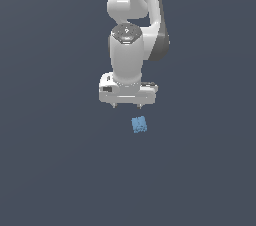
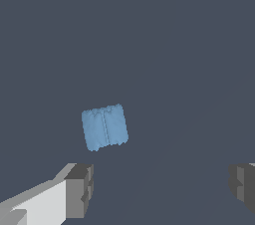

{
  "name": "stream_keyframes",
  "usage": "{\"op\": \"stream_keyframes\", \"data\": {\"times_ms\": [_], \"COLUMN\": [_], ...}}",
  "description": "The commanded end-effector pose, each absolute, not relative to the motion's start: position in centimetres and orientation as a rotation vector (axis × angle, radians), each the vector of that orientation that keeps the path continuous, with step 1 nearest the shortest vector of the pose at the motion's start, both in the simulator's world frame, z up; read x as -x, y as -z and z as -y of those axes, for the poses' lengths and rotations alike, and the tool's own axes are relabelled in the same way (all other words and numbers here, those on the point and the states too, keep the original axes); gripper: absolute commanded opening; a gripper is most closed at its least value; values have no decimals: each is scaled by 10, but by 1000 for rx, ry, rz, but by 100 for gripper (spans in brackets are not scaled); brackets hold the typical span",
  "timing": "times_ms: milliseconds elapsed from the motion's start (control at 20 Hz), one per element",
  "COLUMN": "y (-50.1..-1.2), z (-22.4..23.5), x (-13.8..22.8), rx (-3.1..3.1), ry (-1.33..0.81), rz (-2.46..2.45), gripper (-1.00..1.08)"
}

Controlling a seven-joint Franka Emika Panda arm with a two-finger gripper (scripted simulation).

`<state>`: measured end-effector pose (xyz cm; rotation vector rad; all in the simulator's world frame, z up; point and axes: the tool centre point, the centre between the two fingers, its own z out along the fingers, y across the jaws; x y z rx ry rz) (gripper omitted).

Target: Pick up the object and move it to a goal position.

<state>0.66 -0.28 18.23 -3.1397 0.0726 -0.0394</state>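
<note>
Over the middle of the dark grey surface [image 1: 55,170], well away from every edge, my white arm [image 1: 131,45] hangs with its wrist pointing down. My gripper [image 1: 127,106] has its fingers [image 2: 78,189] spread wide apart and holds nothing. Just in front of it, toward the exterior view's bottom, the small light-blue cube [image 1: 139,124] lies untouched, turned slightly askew.
</note>
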Motion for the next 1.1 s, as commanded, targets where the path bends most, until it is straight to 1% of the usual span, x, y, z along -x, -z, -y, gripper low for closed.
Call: {"op": "stream_keyframes", "data": {"times_ms": [0,1050], "y": [-180,-147], "z": [1,-21], "x": [-7,-10], "rx": [3137,3002], "ry": [38,12], "rz": [-121,-875], "gripper": [100,100]}}
